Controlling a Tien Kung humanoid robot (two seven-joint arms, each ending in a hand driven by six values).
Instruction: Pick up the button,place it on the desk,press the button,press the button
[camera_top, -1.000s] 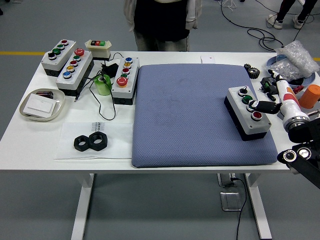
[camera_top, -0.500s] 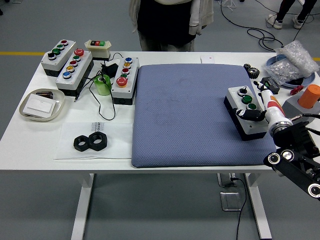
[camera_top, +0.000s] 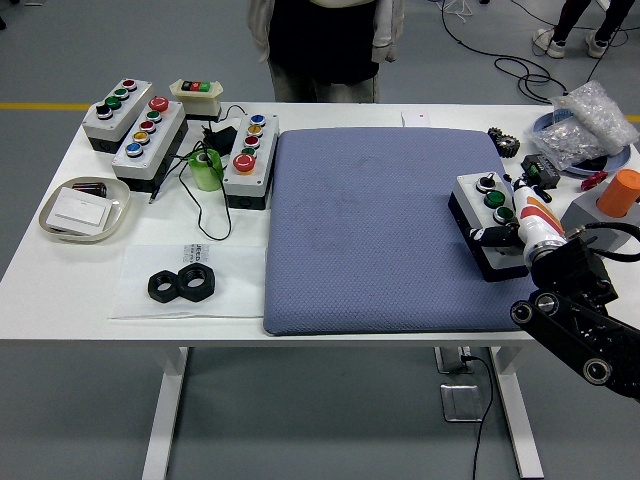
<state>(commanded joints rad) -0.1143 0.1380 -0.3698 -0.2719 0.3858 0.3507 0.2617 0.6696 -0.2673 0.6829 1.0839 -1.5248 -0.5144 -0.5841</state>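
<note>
One button box (camera_top: 487, 205) under robot hand (camera_top: 497, 236)

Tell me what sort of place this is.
Probably a robotics lab or test workshop: push-button control boxes laid out on a white table, large black nuts, and cables trailing across a grey floor.

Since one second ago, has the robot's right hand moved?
Yes. The right hand has moved down, now over the near end of the button box on the blue mat.

Blue mat (camera_top: 380, 230) lies open left of the button box (camera_top: 488, 222).
</note>
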